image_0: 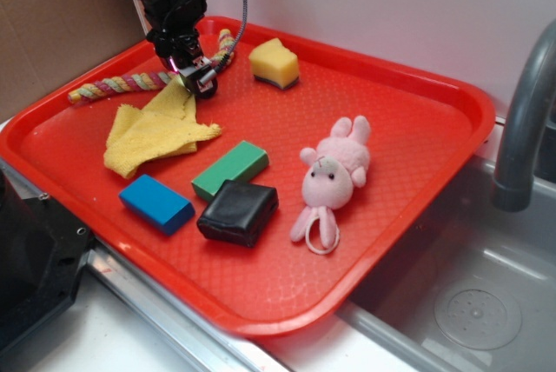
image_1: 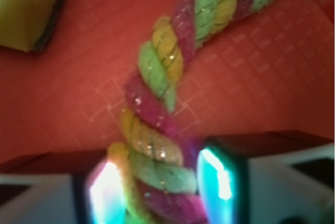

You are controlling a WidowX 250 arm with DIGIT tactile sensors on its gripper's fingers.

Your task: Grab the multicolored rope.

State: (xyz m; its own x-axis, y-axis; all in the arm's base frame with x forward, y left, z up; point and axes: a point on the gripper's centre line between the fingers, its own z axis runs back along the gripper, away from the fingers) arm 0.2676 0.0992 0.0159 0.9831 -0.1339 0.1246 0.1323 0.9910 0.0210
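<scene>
Rope: the multicolored rope (image_1: 157,109) is made of thick twisted strands of pink, green and yellow with a fuzzy, fibrous surface; it is laid in a curve along the far left rim of the tray (image_0: 417,129), one end toward the left edge and the other bent up near the back rim.
Tray: red plastic, rounded corners, a fine raised grid pattern on the floor.
Cloth: a yellow cloth (image_0: 152,133), soft and crumpled, is spread just in front of the rope, directly below the gripper.
Sponge: a yellow sponge (image_0: 274,62) with a dark underside is set beyond the rope's bend.
Blocks: a green block (image_0: 230,169), a blue block (image_0: 156,202) and a black pad (image_0: 238,211) are grouped mid-tray.
Toy: a pink plush animal (image_0: 334,176) is laid to their right.
Sink: a grey basin and faucet (image_0: 521,120) are seen beside the tray.
Gripper: the gripper (image_1: 157,192) is lowered over the rope's middle; in the wrist view the rope is seen passing between the two fingers (image_1: 217,182), which are set narrowly at either side of it, seemingly touching; whether it is firmly clamped cannot be told.
</scene>
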